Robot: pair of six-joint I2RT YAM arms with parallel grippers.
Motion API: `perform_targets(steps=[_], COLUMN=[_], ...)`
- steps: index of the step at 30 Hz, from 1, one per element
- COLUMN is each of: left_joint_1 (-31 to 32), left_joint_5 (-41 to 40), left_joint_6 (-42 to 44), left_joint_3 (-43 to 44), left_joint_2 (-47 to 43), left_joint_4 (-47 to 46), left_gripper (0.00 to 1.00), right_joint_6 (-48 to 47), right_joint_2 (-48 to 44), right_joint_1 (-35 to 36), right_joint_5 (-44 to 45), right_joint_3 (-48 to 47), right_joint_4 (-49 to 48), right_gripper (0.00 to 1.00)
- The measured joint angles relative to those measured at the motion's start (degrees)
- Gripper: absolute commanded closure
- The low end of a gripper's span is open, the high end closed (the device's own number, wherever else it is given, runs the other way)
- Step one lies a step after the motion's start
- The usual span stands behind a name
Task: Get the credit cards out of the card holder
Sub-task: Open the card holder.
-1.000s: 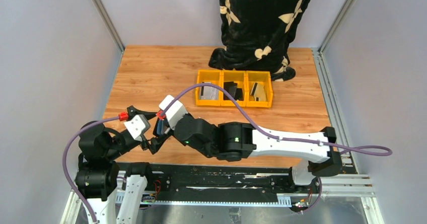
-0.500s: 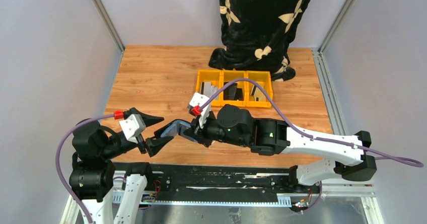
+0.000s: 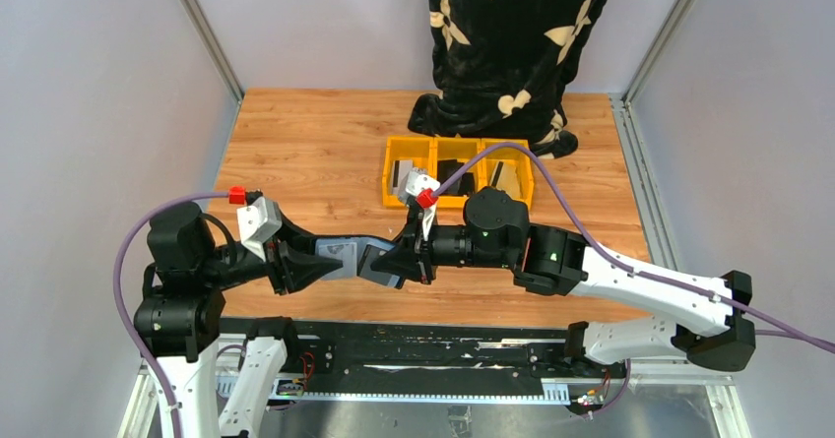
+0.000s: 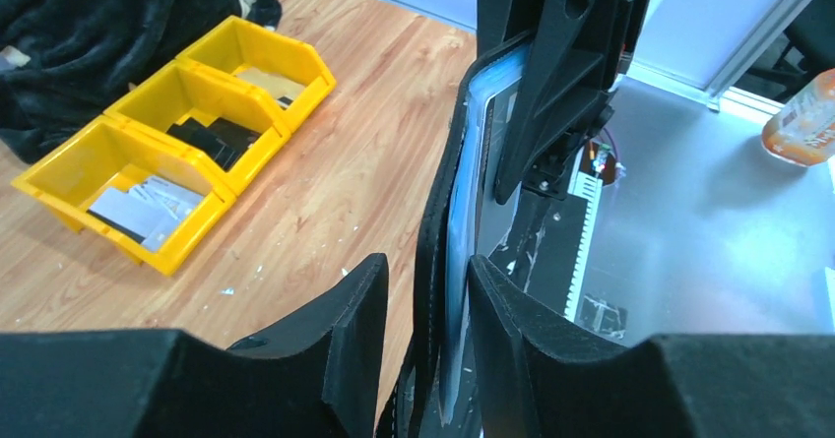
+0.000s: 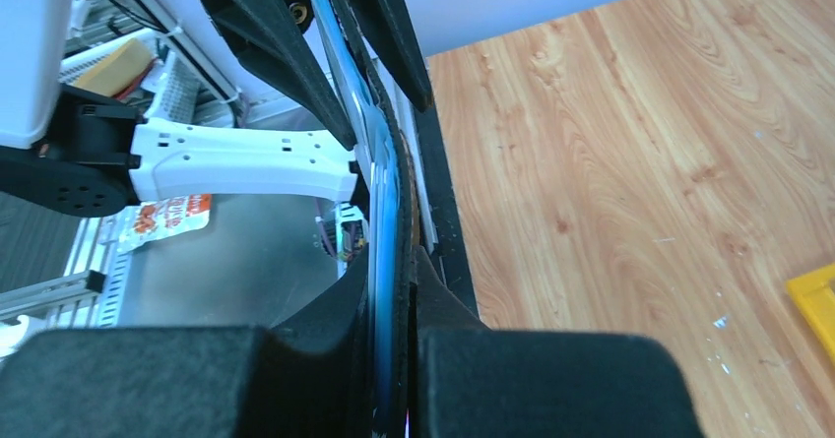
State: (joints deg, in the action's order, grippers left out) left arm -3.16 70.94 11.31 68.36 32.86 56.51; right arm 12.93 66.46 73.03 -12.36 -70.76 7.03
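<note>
Above table (image 3: 295, 143) front: right fingers (image 5: 445, 310) clamped on card holder (image 3: 350, 258); left fingers (image 4: 345, 330) half-open, straddling opposite end.

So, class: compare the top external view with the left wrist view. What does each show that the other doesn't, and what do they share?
Only the top external view shows most of the left arm and right arm. Only the left wrist view shows the blue sleeve edge inside the card holder, a gap beside one finger of the left gripper, and an orange-labelled item off the table. Both show the three yellow bins, the black patterned cloth and the wooden table.
</note>
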Motion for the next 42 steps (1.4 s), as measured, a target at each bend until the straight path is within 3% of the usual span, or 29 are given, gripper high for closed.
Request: perform_targets(steps=[5,12,21,30,31,32,36,42], left_joint_1=[0.0,0.0,0.0,0.0,0.0,0.0,0.0,0.0], left_joint_5=[1.6,5.0,7.6,8.3,8.2,7.9,5.6,0.0], left_joint_6=[-1.3,-4.0,-5.9,-10.1,-10.7,-11.2,-13.3,-15.7], left_joint_3=[0.1,0.8,1.0,2.9,3.4,3.8,4.2,4.2], left_joint_2=[-0.1,1.4,3.1,6.4,7.3,8.2,10.7,11.5], left_joint_4=[0.2,0.4,0.4,0.8,0.8,0.7,0.7,0.9], left_gripper=[0.56,0.78,1.00,1.00,1.00,1.00,1.00,1.00], right_joint_6=[1.3,3.6,6.3,10.6,11.4,12.1,13.3,12.9], right_joint_2=[-0.3,-1.0,-2.0,-0.9,-1.1,-1.3,-3.9,-11.5], right_joint_1=[-1.4,-4.2,-5.9,-9.5,-10.7,-11.9,-16.1,-16.8], right_joint_5=[-3.8,-8.1,-13.1,-19.6,-20.2,-20.5,-18.6,-9.0], right_joint_3=[1.4,4.9,7.5,8.4,8.8,9.2,10.6,10.7], right_joint_4=[-2.1,-4.8,-8.3,-13.8,-15.0,-15.7,-16.4,-16.7], right_gripper=[1.00,1.00,1.00,0.55,0.43,0.38,0.35,0.43])
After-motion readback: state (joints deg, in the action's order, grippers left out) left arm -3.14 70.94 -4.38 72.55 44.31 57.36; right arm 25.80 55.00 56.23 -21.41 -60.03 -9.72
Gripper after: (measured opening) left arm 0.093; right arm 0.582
